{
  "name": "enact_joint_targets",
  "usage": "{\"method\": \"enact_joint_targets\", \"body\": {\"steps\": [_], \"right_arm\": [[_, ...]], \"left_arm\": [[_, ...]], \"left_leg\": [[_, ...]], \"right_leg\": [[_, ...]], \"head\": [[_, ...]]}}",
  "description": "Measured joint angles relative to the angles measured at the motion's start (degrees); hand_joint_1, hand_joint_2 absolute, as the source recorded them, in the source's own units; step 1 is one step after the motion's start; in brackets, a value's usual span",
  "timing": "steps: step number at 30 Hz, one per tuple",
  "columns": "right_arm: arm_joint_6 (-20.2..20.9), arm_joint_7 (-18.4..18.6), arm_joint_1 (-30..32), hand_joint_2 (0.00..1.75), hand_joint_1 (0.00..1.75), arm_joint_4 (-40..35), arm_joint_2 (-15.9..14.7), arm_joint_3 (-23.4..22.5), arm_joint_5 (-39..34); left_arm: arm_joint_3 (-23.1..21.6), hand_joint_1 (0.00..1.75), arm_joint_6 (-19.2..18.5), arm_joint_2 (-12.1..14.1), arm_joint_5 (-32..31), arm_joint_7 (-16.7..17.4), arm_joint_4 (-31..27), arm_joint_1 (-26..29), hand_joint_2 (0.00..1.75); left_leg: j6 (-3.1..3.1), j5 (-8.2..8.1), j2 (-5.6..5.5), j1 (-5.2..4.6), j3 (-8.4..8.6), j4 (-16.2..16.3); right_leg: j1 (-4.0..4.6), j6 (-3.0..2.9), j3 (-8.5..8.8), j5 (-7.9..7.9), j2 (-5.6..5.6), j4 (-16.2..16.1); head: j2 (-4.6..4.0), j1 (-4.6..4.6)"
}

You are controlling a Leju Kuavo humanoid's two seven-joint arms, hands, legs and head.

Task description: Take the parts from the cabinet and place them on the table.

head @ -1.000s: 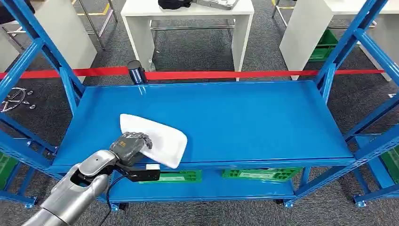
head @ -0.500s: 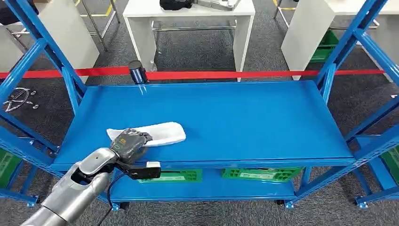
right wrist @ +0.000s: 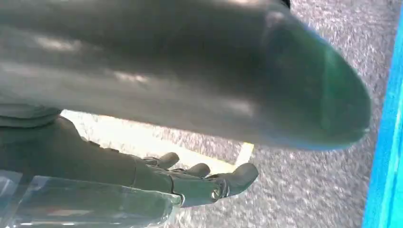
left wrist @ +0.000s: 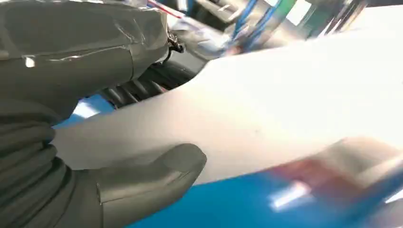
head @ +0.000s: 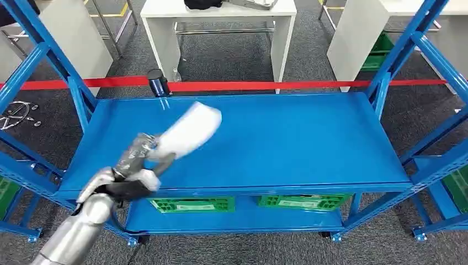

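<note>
Lifted off the shelf [head: 287, 143] since before, white part [head: 190, 131] juts beyond my left hand [head: 144, 156], which grips its near end; looks light, stiff.

The left arm [head: 77, 234] is shining silver, round and smooth like a metal tube, and it is getting thinner toward the wrist. At the wrist a black part is showing, with a small white block beside it. The left hand [head: 138, 156] is looking grey with darker fingers. Up close, the left hand [left wrist: 90, 142] is wearing a grey ribbed cover, a thick grey thumb [left wrist: 157, 178] is sticking out, and clear shiny plastic is covering its back. The right hand [right wrist: 190, 183] is looking dark grey, with rounded fingertips [right wrist: 242, 175] and a small screw near them, and clear plastic is wrapping its wrist.
</note>
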Motion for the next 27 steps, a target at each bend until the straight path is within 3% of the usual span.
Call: {"method": "enact_joint_targets", "body": {"steps": [2, 3, 5, 7, 8, 9, 11, 12, 13, 14, 16, 17, 19, 21, 22, 23, 24, 25, 27], "right_arm": [[0.02, 0.17, 0.19, 0.00, 0.00, -0.26, 0.24, 0.00, -0.04], [0.07, 0.24, 0.27, 0.00, 0.00, -0.35, 0.26, 0.02, -0.02], [0.07, 0.44, 0.22, 0.00, 0.00, -0.59, 0.26, 0.02, -0.07], [0.07, 0.48, 0.21, 0.00, 0.00, -0.70, 0.29, 0.04, 0.07], [0.07, 0.59, 0.19, 0.00, 0.00, -0.70, 0.31, 0.22, 0.13], [0.07, 0.61, 0.10, 0.00, 0.00, -0.72, 0.33, 0.41, 0.13], [0.07, 0.74, -0.31, 0.00, 0.00, -1.05, 0.39, 0.74, 0.07], [0.07, 0.98, -0.58, 0.00, 0.00, -1.36, 0.53, 0.94, -0.08], [0.09, 1.47, -1.01, 0.00, 0.00, -1.51, 0.70, 1.20, -0.18], [0.11, 1.90, -1.12, 0.00, 0.00, -1.71, 0.79, 1.38, -0.31], [0.17, 3.19, -1.35, 0.00, 0.00, -1.92, 0.98, 1.62, -0.42], [0.17, 3.54, -1.31, 0.00, 0.00, -1.97, 1.03, 1.73, -0.48], [0.15, 3.98, -1.30, 0.00, 0.00, -2.10, 1.07, 1.79, -0.59], [0.04, 4.31, -1.24, 0.00, 0.00, -2.14, 1.12, 1.81, -0.83], [-0.04, 4.93, -1.16, 0.00, 0.00, -2.14, 1.09, 1.81, -0.98], [-0.15, 5.72, -0.95, 0.00, 0.00, -2.14, 0.99, 1.77, -1.11], [-0.22, 6.10, -0.74, 0.00, 0.00, -2.14, 0.85, 1.73, -1.14], [-0.22, 6.57, -0.57, 0.00, 0.00, -2.14, 0.70, 1.64, -1.16], [-0.02, 7.45, -0.36, 0.00, 0.00, -2.12, 0.61, 1.40, -1.18]], "left_arm": [[2.60, 1.75, -0.64, -0.81, 0.71, -0.15, -3.81, 0.81, 1.75], [3.49, 1.75, -0.77, -1.28, -0.26, -0.35, -4.85, 1.17, 1.75], [4.53, 1.75, -2.09, -2.10, 1.05, -1.54, -6.22, 1.77, 1.75], [6.15, 1.75, -8.33, -3.33, 9.76, -5.78, -8.09, 3.27, 1.75], [6.94, 1.75, -14.27, -4.06, 18.26, -7.57, -10.38, 4.00, 1.75], [7.51, 1.75, -19.69, -4.96, 26.32, -7.98, -12.98, 4.09, 1.75], [7.55, 1.75, -26.63, -6.36, 36.85, -6.52, -17.40, 3.03, 1.75], [7.44, 1.75, -28.78, -7.37, 39.88, -4.98, -19.32, 2.46, 1.75], [7.18, 1.75, -30.26, -8.21, 42.57, -3.34, -21.13, 1.83, 1.75], [6.72, 1.75, -31.00, -8.89, 44.18, -2.20, -22.60, 1.22, 1.75], [4.83, 1.75, -31.67, -10.32, 45.83, -0.42, -25.21, -0.39, 1.75], [4.03, 1.75, -31.70, -10.81, 46.45, 0.11, -26.09, -1.01, 1.75], [3.40, 1.75, -31.61, -11.38, 47.04, 0.52, -27.18, -1.83, 1.75], [2.56, 1.75, -32.07, -11.66, 47.96, 0.81, -27.86, -2.43, 1.75], [1.92, 1.75, -32.71, -11.68, 48.64, 1.14, -27.90, -2.54, 1.75], [1.20, 1.75, -33.29, -11.72, 49.24, 1.76, -27.95, -2.69, 1.75], [0.34, 1.75, -33.69, -11.79, 49.55, 2.42, -28.03, -2.88, 1.75], [-0.70, 1.75, -33.88, -11.81, 49.83, 2.82, -28.08, -3.17, 1.75], [-2.47, 1.75, -34.19, -11.86, 50.29, 3.13, -28.08, -4.04, 1.75]], "left_leg": [[0.67, 0.94, 0.09, 0.40, 1.34, -1.65], [0.90, 1.31, 0.23, 0.39, 1.61, -2.46], [1.24, 1.58, 0.18, 0.34, 1.32, -2.47], [1.26, 1.57, 0.17, 0.21, 1.17, -2.35], [1.25, 1.53, 0.17, 0.21, 1.11, -2.22], [1.16, 1.43, 0.11, 0.24, 1.10, -2.06], [0.79, 1.03, -0.07, 0.37, 1.16, -1.51], [0.48, 0.66, -0.09, 0.29, 1.01, -0.99], [0.07, 0.34, -0.21, -0.15, 0.63, -0.50], [-0.06, 0.57, -0.22, -0.12, 0.41, -0.22], [-0.39, 0.82, -0.23, 0.08, 0.33, -0.27], [-0.48, 0.66, -0.26, 0.10, 0.30, -0.13], [-1.35, -2.49, -0.16, 0.28, -0.66, 2.76], [-1.82, -7.65, -0.16, 0.70, -4.27, 11.87], [-1.88, -9.32, -0.16, 0.73, -5.86, 15.80], [-1.84, -9.60, -0.15, 0.76, -6.46, 17.67], [-1.69, -8.56, -0.15, 0.76, -5.41, 16.25], [-1.44, -6.70, -0.16, 0.75, -3.19, 12.61], [-0.32, -2.73, -0.23, 0.42, 3.43, 1.92]], "right_leg": [[0.16, 0.76, 0.26, 0.05, 0.02, -0.55], [0.02, 0.66, -0.32, -0.89, -0.10, 0.85], [-0.07, -0.01, -4.22, -4.90, -0.09, 9.44], [-0.09, 0.25, -7.99, -7.31, -0.09, 17.45], [-0.17, 0.70, -8.16, -6.93, -0.11, 17.57], [-0.30, 1.36, -6.87, -5.51, -0.12, 14.90], [-0.61, 2.58, -1.89, -1.34, -0.24, 4.78], [-0.75, 2.64, 0.11, -0.45, -0.45, 0.30], [-0.32, 1.81, 0.40, -0.74, -0.27, 0.12], [-0.46, 1.24, 0.29, -0.39, -0.29, 0.22], [-0.09, 0.99, 0.14, -0.25, -0.24, 0.33], [-0.62, 0.56, 0.14, 0.03, -0.24, 0.09], [-0.76, 0.02, 0.02, 0.34, -0.24, 0.08], [-0.65, -0.38, -0.46, 0.62, -0.23, 0.10], [-0.58, -0.50, -0.76, 0.82, -0.25, 0.11], [-0.53, -0.52, -1.09, 1.07, -0.27, 0.11], [-0.46, -0.43, -1.36, 1.30, -0.29, 0.11], [-0.34, -0.34, -1.59, 1.54, -0.29, 0.11], [-0.21, -0.21, -1.87, 2.14, -0.20, 0.09]], "head": [[0.00, 0.00], [0.00, 0.11], [0.00, 0.22], [0.00, 0.22], [0.00, 0.20], [0.00, 0.22], [0.00, 0.24], [0.00, 0.24], [0.00, 0.26], [0.00, 0.06], [0.00, 0.17], [0.00, 0.20], [0.00, 0.00], [0.00, -0.15], [0.00, -0.20], [0.00, -0.20], [0.00, -0.18], [0.00, -0.18], [0.00, -0.18]]}}
